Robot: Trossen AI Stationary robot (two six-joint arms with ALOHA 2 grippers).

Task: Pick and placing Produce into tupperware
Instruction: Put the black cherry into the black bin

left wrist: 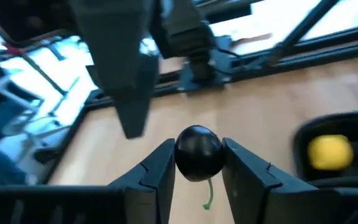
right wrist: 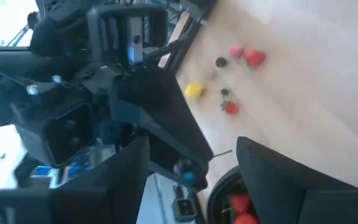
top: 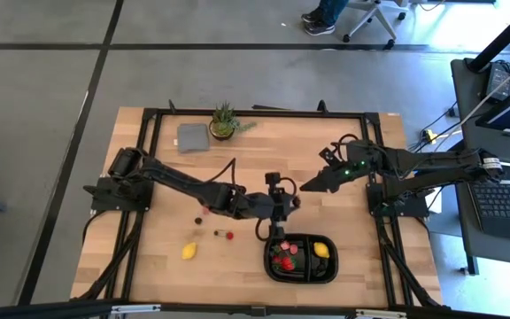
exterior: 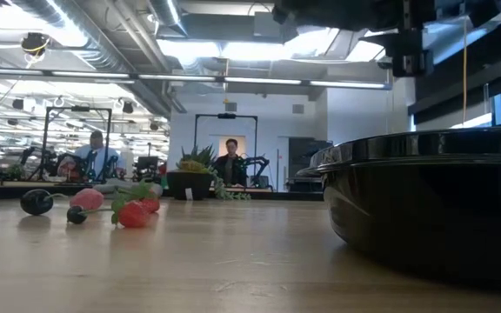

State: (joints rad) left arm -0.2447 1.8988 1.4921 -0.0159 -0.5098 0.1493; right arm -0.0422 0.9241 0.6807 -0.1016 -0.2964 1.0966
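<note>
My left gripper (top: 289, 206) hovers just beyond the far rim of the black tupperware tray (top: 301, 275), shut on a dark cherry (left wrist: 197, 151). The tray holds red strawberries (top: 283, 260) and a yellow lemon (top: 321, 250). A second lemon (top: 189, 251) lies on the table to the tray's left, with a strawberry (top: 229, 236), a pink bit (top: 200, 219) and a dark cherry (top: 218, 233) near it. My right gripper (top: 308, 186) is open and empty, raised close beside the left gripper on its far-right side. My left gripper pinches the cherry's round body (left wrist: 197, 151) between its two fingertips (left wrist: 160, 165), one on each side. The cherry is lifted clear of the table. Its green stem (left wrist: 209, 194) hangs down between the fingers.
A green potted plant (top: 224, 122) and a flat grey cloth (top: 193, 136) sit near the table's far edge. In the low view the tray wall (exterior: 433, 209) fills the right side. People sit in the room beyond the table.
</note>
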